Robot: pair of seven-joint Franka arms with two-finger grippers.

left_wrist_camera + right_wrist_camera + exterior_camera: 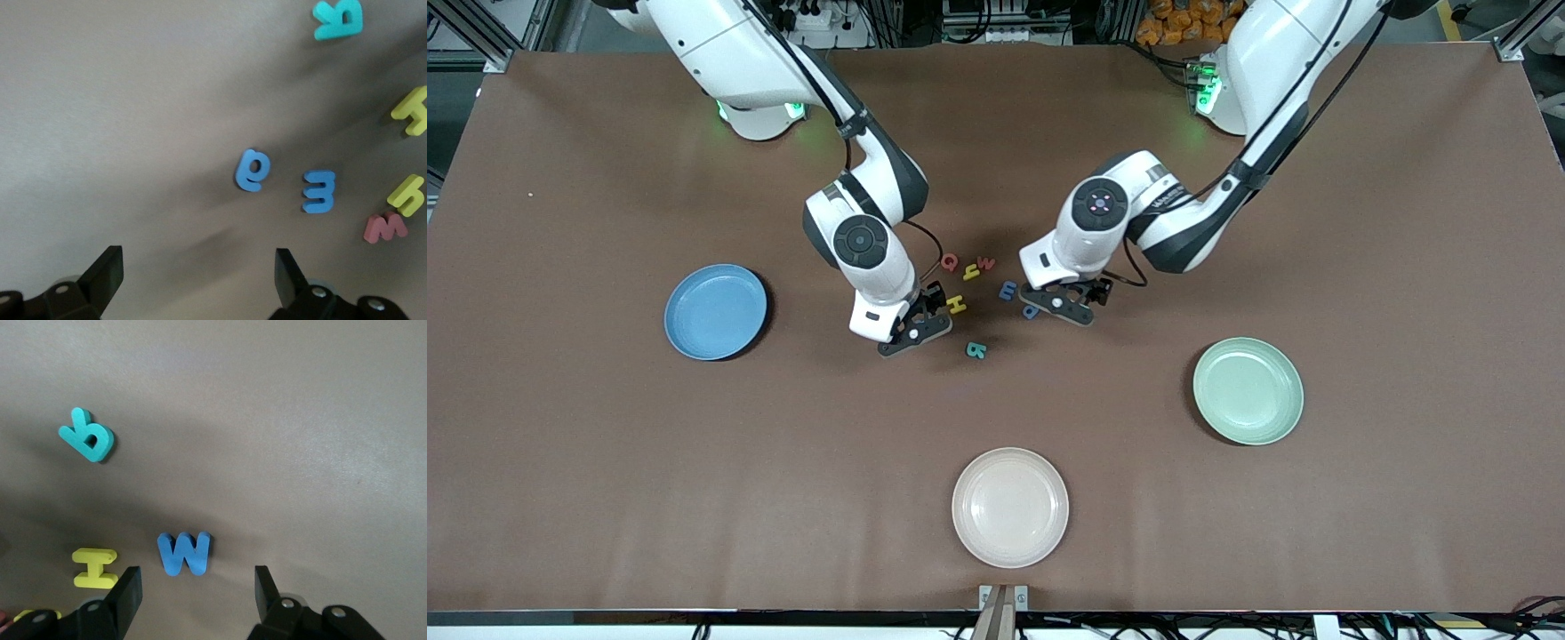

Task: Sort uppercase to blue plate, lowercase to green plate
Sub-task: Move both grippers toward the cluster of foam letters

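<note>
Hovering with spread jaws, the right gripper (198,587) lines up the blue foam W (184,553) for the sky-blue plate (716,311), while the left gripper (199,275), also spread, targets the blue rounded foam "a" (253,170).

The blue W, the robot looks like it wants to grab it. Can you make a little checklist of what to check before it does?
1. Right gripper open wide enough for the blue W: ok, both fingers stand apart with a gap wider than the letter.
2. Blue W lined up between the fingers: ok, it sits roughly midway between them.
3. Neighbours out of the way: cannot tell, the yellow H lies close beside one finger.
4. Blue plate ready for uppercase letters: ok, nothing is in it.
5. Left gripper out of the way: ok, it is open over the blue "a", apart from the W.
</note>
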